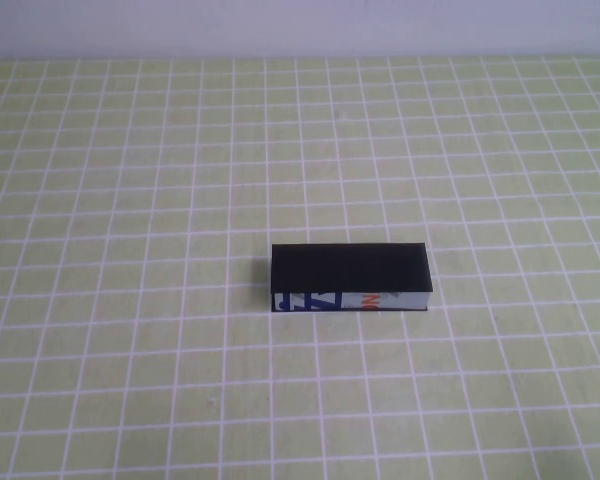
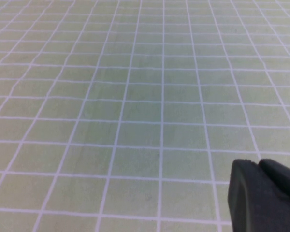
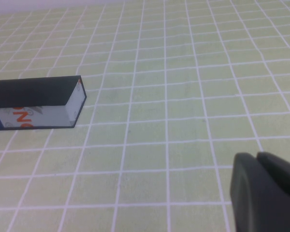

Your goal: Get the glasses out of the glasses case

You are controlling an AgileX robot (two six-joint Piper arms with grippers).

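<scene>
One glasses case is seen, lid closed, lying flat on the green grid mat. The right gripper is held low, the case well apart from it. The left gripper is held over bare mat. Neither grip state can be told. Nothing is held.

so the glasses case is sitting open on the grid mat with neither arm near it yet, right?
Not open. The high view shows the glasses case closed, its black lid flat on top, and no glasses are visible. The rest holds: it lies on the grid mat and neither arm shows in that view. Each wrist view shows only part of its hand, left hand and right hand, over bare mat.
</scene>
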